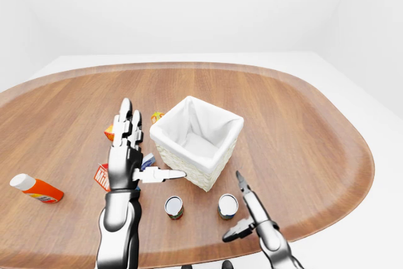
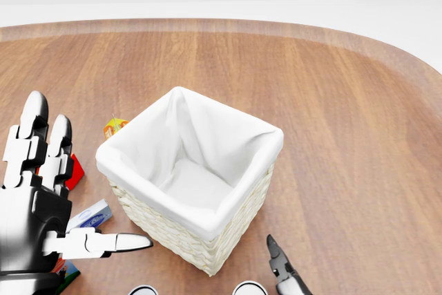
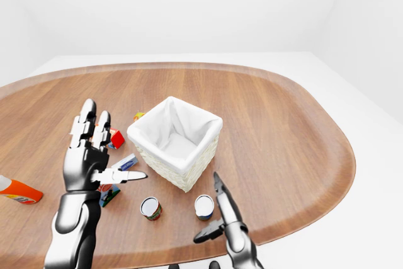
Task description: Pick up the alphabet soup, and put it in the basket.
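The white-lined wicker basket point(image 1: 196, 140) stands in the middle of the wooden table. Two small cans stand just below it in the left-eye view, one on the left point(image 1: 174, 206) and one on the right point(image 1: 228, 206). Their labels are too small to tell which is the alphabet soup. My right hand point(image 1: 241, 211) is open, with one finger pointing up, just right of and below the right can and apart from it. My left hand point(image 1: 145, 149) is open and raised left of the basket, its thumb pointing at the basket wall.
Left of the basket lie an orange carton point(image 1: 157, 116), a red box point(image 1: 101, 176) and a blue-and-white box point(image 2: 90, 215), partly behind my left hand. An orange bottle point(image 1: 36, 188) lies at the far left. The table edge point(image 1: 327, 209) curves close to my right hand.
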Controlling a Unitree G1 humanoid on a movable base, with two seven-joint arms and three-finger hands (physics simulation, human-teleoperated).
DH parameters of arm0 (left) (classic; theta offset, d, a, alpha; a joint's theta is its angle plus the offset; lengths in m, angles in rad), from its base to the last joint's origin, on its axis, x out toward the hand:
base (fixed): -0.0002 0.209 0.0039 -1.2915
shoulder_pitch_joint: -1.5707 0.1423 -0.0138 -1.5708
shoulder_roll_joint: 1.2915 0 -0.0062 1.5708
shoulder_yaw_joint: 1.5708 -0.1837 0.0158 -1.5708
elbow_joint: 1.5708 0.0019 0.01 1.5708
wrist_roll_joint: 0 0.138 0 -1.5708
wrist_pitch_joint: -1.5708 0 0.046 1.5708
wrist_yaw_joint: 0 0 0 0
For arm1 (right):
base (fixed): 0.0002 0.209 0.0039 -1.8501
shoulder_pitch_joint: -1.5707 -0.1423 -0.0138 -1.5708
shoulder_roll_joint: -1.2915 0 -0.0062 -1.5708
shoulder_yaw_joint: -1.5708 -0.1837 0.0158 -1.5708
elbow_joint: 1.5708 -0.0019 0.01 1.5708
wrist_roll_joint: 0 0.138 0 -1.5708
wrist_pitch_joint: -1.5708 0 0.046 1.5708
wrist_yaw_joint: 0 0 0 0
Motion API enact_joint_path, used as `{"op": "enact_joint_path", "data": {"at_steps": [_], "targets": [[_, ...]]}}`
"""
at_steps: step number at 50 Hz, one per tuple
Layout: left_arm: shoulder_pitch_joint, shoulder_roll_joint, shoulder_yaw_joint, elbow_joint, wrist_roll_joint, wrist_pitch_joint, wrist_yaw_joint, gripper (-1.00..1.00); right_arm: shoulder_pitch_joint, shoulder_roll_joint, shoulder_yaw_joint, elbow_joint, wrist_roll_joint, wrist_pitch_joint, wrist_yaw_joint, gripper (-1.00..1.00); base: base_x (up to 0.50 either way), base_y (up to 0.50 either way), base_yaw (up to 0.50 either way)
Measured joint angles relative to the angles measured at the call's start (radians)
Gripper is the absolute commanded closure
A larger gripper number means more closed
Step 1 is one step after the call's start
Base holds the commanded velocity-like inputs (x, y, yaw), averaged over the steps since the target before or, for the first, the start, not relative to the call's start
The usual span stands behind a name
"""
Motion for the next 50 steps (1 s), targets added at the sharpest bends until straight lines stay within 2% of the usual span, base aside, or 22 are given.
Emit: {"op": "enact_joint_path", "data": {"at_steps": [50], "targets": [[0.002,0.000,-0.006,0.006,0.008,-0.010,-0.003,-1.00,-0.092,0.021,-0.020,0.180,0.006,-0.075,-0.004,-1.00,0.00,0.00,0.00]]}}
